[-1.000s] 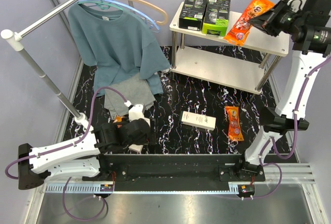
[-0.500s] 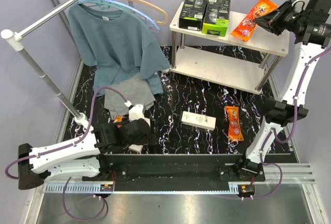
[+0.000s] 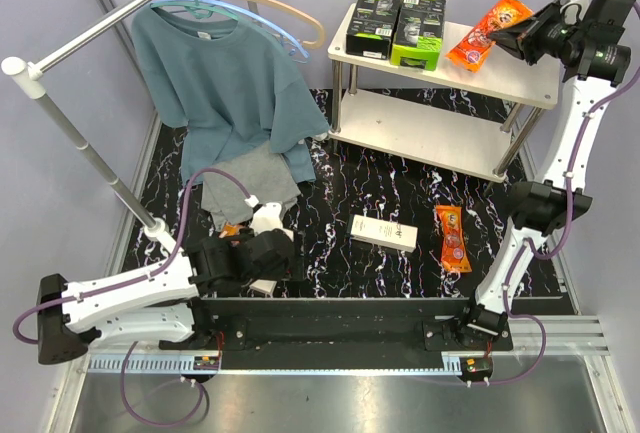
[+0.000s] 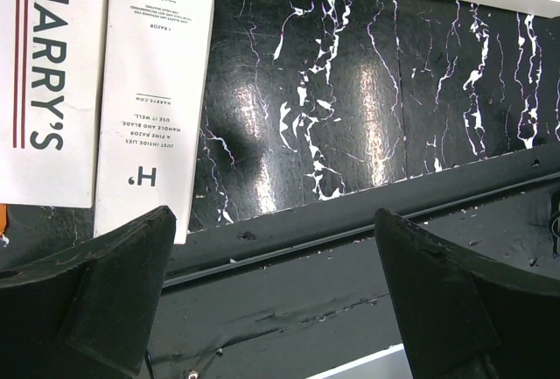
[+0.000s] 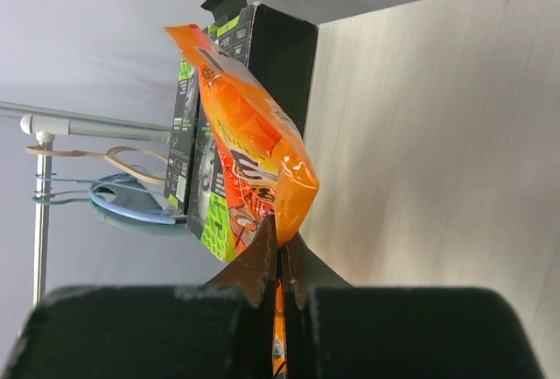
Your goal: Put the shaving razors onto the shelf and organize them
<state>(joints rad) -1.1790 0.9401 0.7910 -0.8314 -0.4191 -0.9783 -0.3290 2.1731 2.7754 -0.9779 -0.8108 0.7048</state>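
One orange pack [image 3: 488, 31] pinched in right gripper [image 3: 515, 39], arm [image 3: 572, 148] extended over shelf [image 3: 505, 80]

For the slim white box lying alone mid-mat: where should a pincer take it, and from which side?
Probably across its narrow width, mid-length, from straight above: the white box lies flat on the marbled mat, long and slim, with bare mat along both long edges for the jaws.

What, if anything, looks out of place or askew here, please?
One orange snack pack is askew: the right hand pinches its edge, holding it tilted over the shelf's top board instead of flat beside the two black-and-green boxes. Another orange pack and a white box lie loose on the table.
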